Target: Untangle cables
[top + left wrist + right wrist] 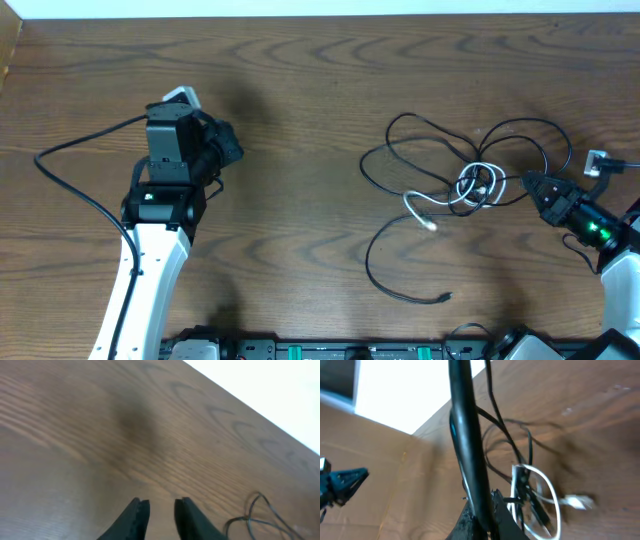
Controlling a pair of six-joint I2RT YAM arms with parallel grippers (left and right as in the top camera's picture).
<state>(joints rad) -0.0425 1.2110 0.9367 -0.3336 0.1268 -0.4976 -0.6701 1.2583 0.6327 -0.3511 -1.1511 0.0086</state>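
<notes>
Honestly, barely started: the cables (470,185) sit knotted in one heap on the right side of the table (300,250). The right fingers (540,187) are pinched shut on a black strand there. The left fingers (137,515) hang over the table's left side, slightly parted, holding nothing.

Wooden table (300,80). Landmark: white cable (472,188), coiled in small loops.
- Black cables (440,135): loose loops spread around and through white cable, wound into same knot.
- White cable's plug (431,226): just below-left of coil, on table.
- One black free end (446,297): well below coil.
- Right pincer (530,182): just right of coil, tips together, pointing at it, meeting black cable there.
- Right arm (598,230): further right, green light lit.
- Left pincer (230,148): far left of coil, well apart; jaw state unreadable from above.
- Left arm's wire (60,160): loops farther left.
</notes>
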